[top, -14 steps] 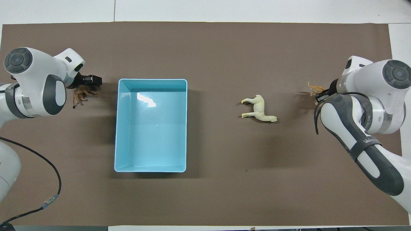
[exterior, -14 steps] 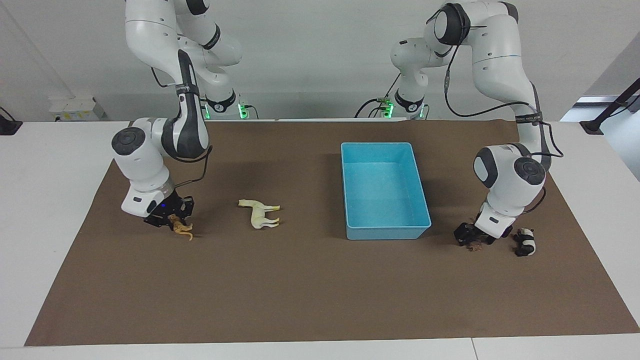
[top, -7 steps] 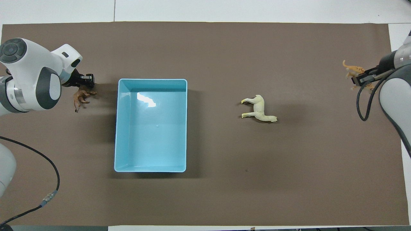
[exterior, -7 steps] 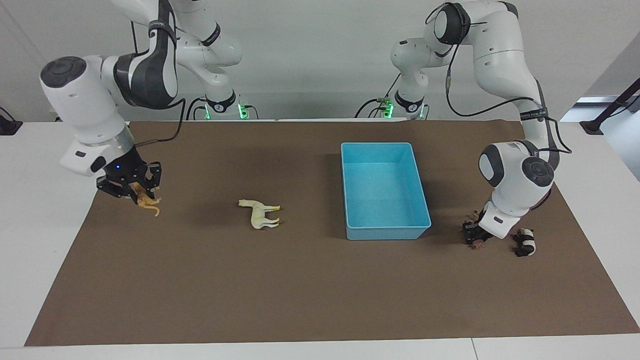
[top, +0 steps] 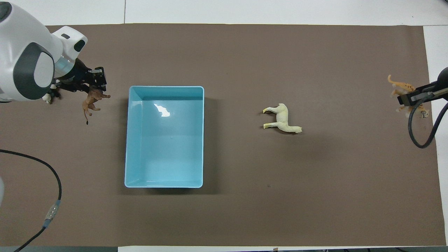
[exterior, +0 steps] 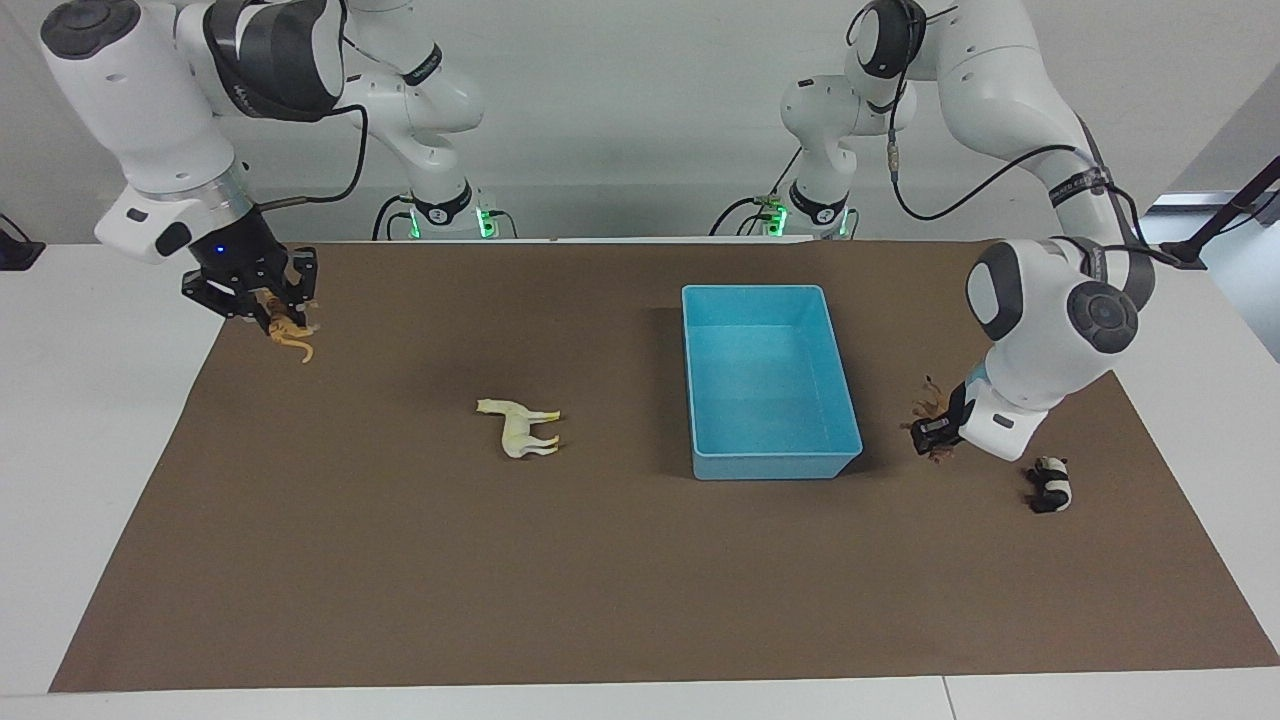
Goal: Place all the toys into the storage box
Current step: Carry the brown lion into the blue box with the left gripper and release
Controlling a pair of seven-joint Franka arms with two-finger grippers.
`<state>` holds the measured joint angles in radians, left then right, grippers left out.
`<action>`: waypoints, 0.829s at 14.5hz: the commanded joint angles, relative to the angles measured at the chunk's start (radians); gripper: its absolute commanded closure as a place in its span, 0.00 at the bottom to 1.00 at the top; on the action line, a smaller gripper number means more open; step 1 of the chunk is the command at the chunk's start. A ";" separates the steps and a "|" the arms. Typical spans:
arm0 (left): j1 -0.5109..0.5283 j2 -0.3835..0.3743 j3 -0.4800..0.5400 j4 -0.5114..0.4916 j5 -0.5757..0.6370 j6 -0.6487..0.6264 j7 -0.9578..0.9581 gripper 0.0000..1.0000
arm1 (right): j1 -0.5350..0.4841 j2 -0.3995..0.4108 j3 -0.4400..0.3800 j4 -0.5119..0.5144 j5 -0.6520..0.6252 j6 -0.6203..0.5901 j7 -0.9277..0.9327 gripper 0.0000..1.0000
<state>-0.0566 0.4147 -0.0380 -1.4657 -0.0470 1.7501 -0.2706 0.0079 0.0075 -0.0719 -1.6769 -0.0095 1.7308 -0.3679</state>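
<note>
The right tool (exterior: 272, 312) is up over the counter's (exterior: 620, 590) brown mat, clamped on the tiger (exterior: 289, 338). The left tool (exterior: 935, 432) is clamped on the brown animal (exterior: 926, 409), raised just beside the blue box (exterior: 768, 455), with the panda (exterior: 1050, 484) near it and the horse (exterior: 520, 428) lying between the tools. No writing is readable.

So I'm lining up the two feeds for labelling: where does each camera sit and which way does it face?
Facing view: high across the table, looking at the robots; both arms show mostly, cut off at the top edge, the left gripper holding the brown animal, the right gripper the tiger.
Overhead view: above the robots' end, looking steeply down; only wrists and grippers show.
Shared: the storage box, the horse, both held toys, half a turn apart.
</note>
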 commanded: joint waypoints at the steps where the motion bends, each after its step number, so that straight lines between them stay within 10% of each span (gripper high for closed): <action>1: -0.086 -0.120 0.012 -0.053 -0.037 -0.138 -0.169 1.00 | -0.002 -0.011 0.004 -0.004 -0.003 -0.010 0.020 1.00; 6: -0.299 -0.264 0.012 -0.423 -0.039 0.165 -0.493 0.97 | 0.001 -0.012 0.009 -0.004 0.000 -0.008 0.072 1.00; 7: -0.301 -0.275 0.010 -0.458 -0.039 0.202 -0.490 0.62 | 0.001 -0.012 0.018 -0.004 0.000 -0.008 0.087 1.00; 8: -0.302 -0.278 0.009 -0.467 -0.039 0.204 -0.489 0.01 | 0.001 -0.012 0.036 -0.004 0.000 -0.008 0.118 1.00; 12: -0.295 -0.278 0.010 -0.459 -0.037 0.203 -0.487 0.00 | 0.001 -0.024 0.151 -0.004 0.000 -0.011 0.332 1.00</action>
<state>-0.3585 0.1777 -0.0307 -1.8874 -0.0732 1.9342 -0.7654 0.0129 0.0042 0.0245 -1.6768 -0.0095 1.7306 -0.1387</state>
